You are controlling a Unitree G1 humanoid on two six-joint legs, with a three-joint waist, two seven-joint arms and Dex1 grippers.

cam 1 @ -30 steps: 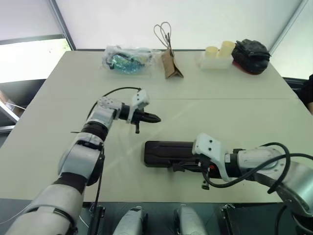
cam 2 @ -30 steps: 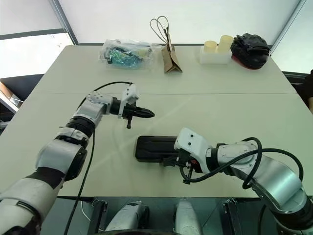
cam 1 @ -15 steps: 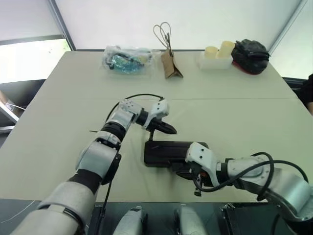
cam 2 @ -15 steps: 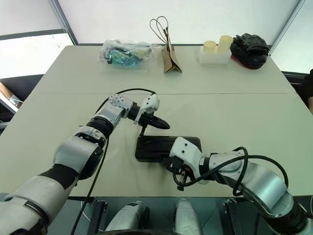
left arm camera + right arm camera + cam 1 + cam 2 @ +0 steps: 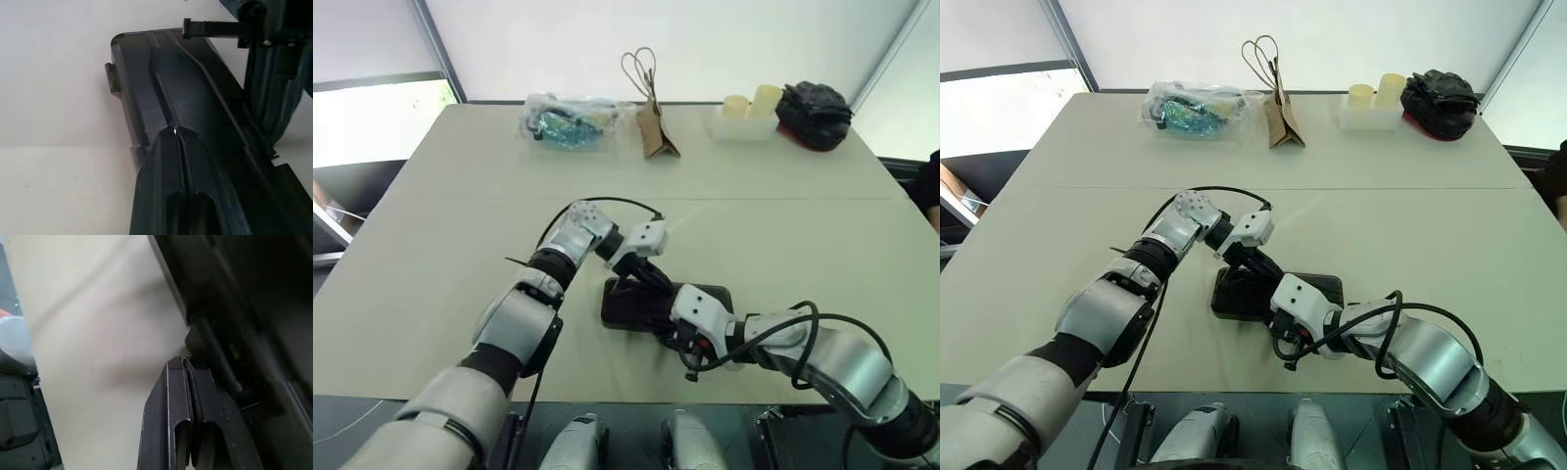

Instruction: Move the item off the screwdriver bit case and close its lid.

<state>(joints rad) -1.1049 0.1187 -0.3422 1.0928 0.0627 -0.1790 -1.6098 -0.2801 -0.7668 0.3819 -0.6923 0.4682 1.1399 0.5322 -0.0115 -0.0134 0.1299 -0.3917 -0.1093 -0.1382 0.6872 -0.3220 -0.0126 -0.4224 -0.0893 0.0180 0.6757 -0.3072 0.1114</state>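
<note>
The screwdriver bit case [image 5: 625, 305] lies flat near the table's front edge and looks dark. Its lid [image 5: 146, 73] is down on the tray, with a small latch tab [image 5: 113, 78] on one long edge. My left gripper [image 5: 666, 283] is shut, reaching in from the left, its tip resting on the lid's top. My right gripper [image 5: 666, 333] is also shut with nothing in it. It presses against the case's near long edge [image 5: 230, 298] from the right. The two hands are close together over the case and cover its middle. The item is partly in view.
Along the far edge stand a clear plastic bag of teal things [image 5: 570, 119], a brown paper bag [image 5: 656, 132], a white tray with pale cups [image 5: 749, 110] and a black pouch [image 5: 815, 115]. The table's front edge [image 5: 607, 399] runs just below the case.
My left gripper swung right and down from open table onto the case's top. My right gripper sank beside the case's near edge. The case stayed put.
</note>
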